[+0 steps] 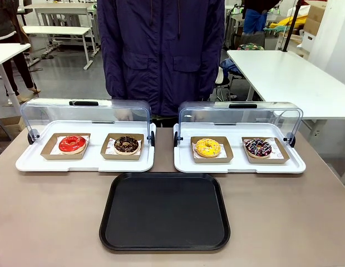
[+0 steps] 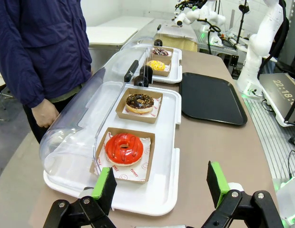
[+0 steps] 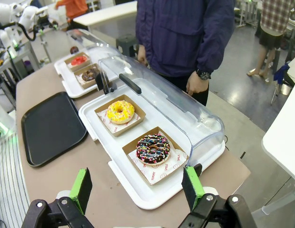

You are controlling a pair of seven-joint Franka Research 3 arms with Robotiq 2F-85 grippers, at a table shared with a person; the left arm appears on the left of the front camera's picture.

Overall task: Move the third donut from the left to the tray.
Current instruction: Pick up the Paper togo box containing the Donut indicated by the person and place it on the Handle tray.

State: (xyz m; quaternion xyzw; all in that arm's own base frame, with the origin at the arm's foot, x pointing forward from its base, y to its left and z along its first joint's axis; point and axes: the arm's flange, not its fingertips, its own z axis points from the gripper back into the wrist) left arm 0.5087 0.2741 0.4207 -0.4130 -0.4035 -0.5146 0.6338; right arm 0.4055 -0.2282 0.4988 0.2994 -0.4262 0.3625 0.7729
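Yellow-iced donut (image 1: 207,147) sits in its brown cardboard holder (image 1: 226,157), left spot of the right white tray (image 1: 239,166). Clear lid (image 1: 239,114) is flipped up at far side. Choc sprinkle donut (image 1: 257,147) just right of it. Black tray (image 1: 164,211) lies near-centre, just nearer than both white trays. Left gripper (image 2: 162,183) & right gripper (image 3: 138,186): jaws wide apart. Person (image 1: 161,55) stands at far edge.

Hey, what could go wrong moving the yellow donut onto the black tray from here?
The yellow donut sits in a shallow cardboard holder; pinching the icing could squash it. The raised clear lid stands just behind, so a steep reach might bump it. The sprinkled chocolate donut lies close beside it.
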